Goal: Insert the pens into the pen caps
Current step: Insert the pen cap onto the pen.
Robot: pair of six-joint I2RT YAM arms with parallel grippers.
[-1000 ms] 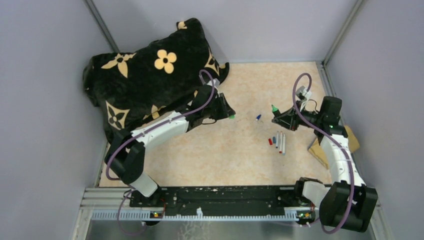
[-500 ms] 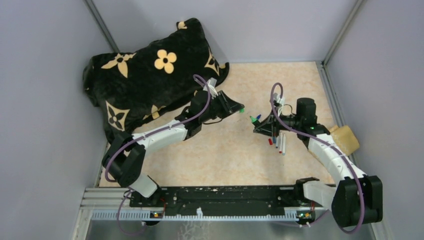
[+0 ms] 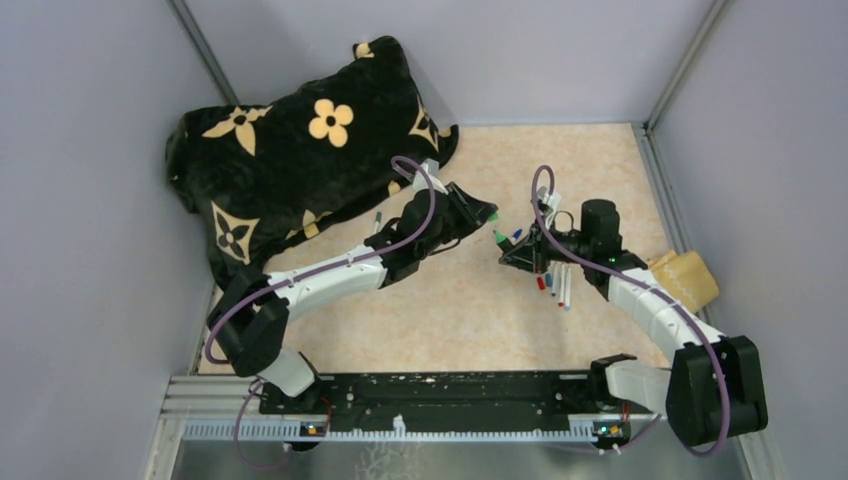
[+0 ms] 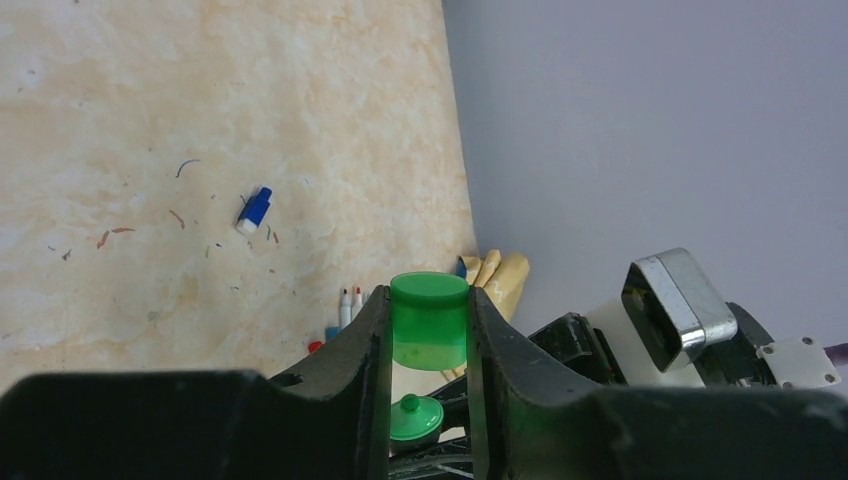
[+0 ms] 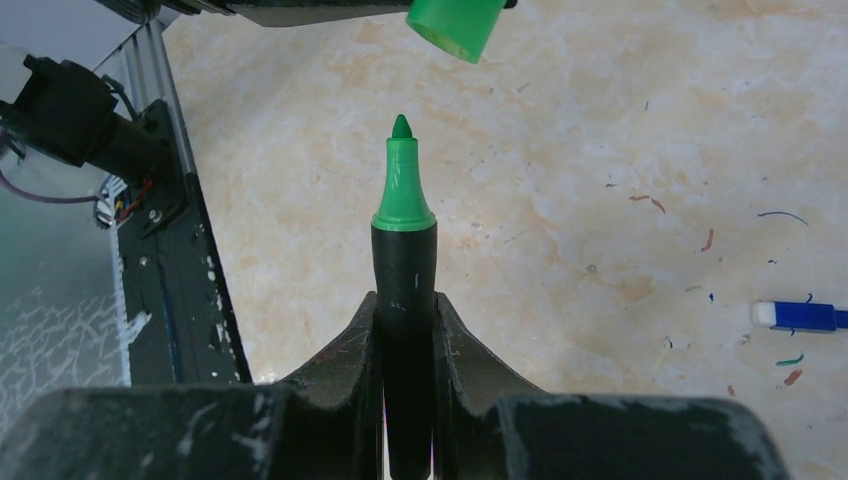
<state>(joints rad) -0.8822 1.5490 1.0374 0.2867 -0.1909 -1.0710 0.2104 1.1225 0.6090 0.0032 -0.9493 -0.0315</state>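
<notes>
Clamping green cap (image 4: 429,322), left gripper (image 4: 428,305) faces, just apart, black pen (image 5: 404,255) clamped in right gripper (image 5: 405,312).

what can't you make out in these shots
- Right wrist view: black pen rear end, buried between right end effector fingers and cut by bottom edge.
- Right wrist view: green cap cut off by top edge.
- Top view: loose pens partly under the right arm, colours too small.

Bright, even diffuse light; shadows soft, faint; top view sharp; wrist views blurred at near bottom edge
</notes>
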